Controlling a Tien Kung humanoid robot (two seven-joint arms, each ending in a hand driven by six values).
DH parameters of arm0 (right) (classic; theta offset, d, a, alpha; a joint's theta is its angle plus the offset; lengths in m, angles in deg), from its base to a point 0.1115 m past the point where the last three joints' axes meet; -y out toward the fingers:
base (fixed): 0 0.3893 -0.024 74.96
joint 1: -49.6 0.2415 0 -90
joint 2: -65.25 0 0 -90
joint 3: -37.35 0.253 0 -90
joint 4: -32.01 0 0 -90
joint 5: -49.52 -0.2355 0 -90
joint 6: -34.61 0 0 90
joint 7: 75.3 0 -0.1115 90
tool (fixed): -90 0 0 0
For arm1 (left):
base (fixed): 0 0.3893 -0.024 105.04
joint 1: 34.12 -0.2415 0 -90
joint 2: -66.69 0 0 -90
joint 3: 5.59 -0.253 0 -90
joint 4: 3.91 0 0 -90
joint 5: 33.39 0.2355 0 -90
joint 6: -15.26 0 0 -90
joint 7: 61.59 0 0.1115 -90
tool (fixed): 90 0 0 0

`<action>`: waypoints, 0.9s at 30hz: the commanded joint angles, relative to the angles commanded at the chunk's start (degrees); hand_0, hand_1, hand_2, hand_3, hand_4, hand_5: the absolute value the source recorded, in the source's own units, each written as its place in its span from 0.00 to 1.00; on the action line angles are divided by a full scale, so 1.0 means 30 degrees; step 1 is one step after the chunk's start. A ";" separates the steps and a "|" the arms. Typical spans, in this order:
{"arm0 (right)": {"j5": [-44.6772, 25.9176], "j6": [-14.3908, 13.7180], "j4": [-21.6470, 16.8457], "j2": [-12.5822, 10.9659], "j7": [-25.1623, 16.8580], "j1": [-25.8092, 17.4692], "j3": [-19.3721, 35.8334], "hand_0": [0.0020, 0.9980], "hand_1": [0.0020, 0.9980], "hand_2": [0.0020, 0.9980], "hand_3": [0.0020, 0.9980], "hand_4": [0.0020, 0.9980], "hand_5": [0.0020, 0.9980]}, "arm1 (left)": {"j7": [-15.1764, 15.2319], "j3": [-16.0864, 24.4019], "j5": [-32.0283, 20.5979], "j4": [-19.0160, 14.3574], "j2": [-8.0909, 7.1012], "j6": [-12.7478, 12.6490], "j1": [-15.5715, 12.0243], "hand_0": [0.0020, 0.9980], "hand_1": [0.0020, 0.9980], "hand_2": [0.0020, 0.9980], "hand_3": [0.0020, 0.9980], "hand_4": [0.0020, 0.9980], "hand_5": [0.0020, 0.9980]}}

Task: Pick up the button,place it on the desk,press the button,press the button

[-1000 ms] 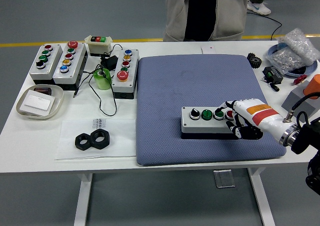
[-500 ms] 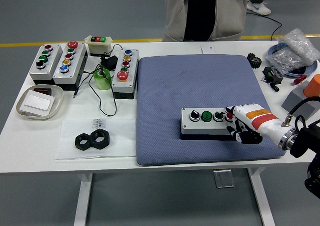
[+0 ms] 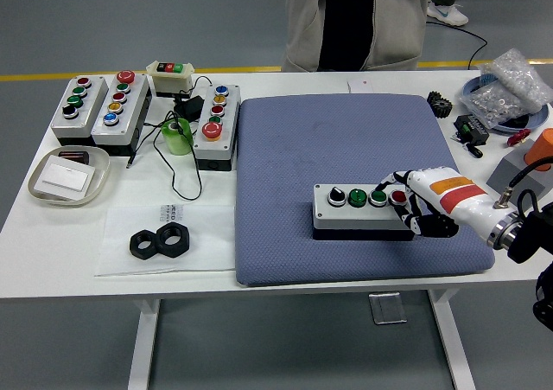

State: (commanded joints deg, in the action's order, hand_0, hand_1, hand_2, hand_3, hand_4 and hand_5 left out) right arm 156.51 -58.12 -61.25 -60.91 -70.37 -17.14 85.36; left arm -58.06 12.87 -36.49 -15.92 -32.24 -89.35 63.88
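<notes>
Since half a second ago the right hand [image 3: 421, 201] has shifted slightly up and toward the far side, so the red button at the box's right end shows again beside its fingertips instead of lying under them. The blue pad [image 3: 346, 139] covers the middle of the white table [image 3: 52, 234], and the button box [image 3: 361, 210] already lies flat on the pad's near middle part, so picking and placing look done and the pressing step is in hand. The hand sits at the box's right end, fingers curled loosely with one reaching out over the box top, gripping nothing. Whether it touches a button I cannot tell. The next move calls for a fingertip centred over the red button [image 3: 398, 197], then a straight downward push. The left hand is out of view.
</notes>
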 joint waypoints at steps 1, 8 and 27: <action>-0.0044 -0.0034 -0.0118 -0.0046 -0.0010 -0.0033 0.0174 0.27 0.05 0.17 0.73 0.51 0.00 | -0.0002 0.0002 0.0003 -0.0001 0.0001 -0.0002 -0.0006 0.74 0.83 0.86 0.83 0.62 1.00; -0.1026 -0.1826 -0.0907 -0.0480 -0.0216 -0.0703 0.1964 0.33 0.07 0.20 0.74 0.64 0.00 | -0.0057 0.0113 0.0160 0.0004 0.0010 -0.0020 -0.0061 0.74 0.83 0.86 0.83 0.62 1.00; -1.2211 -0.4934 0.1577 0.0223 -0.3303 -0.1966 0.4301 0.98 0.91 0.98 1.00 0.77 0.19 | -0.0115 0.0276 0.0484 -0.0019 0.0015 -0.0042 -0.0231 0.74 0.83 0.86 0.83 0.62 1.00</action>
State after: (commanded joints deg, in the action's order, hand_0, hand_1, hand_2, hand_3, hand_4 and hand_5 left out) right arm 119.88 -72.92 -56.52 -60.24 -80.28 -23.04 98.26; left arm -58.41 13.70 -35.04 -15.98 -32.20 -89.48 63.18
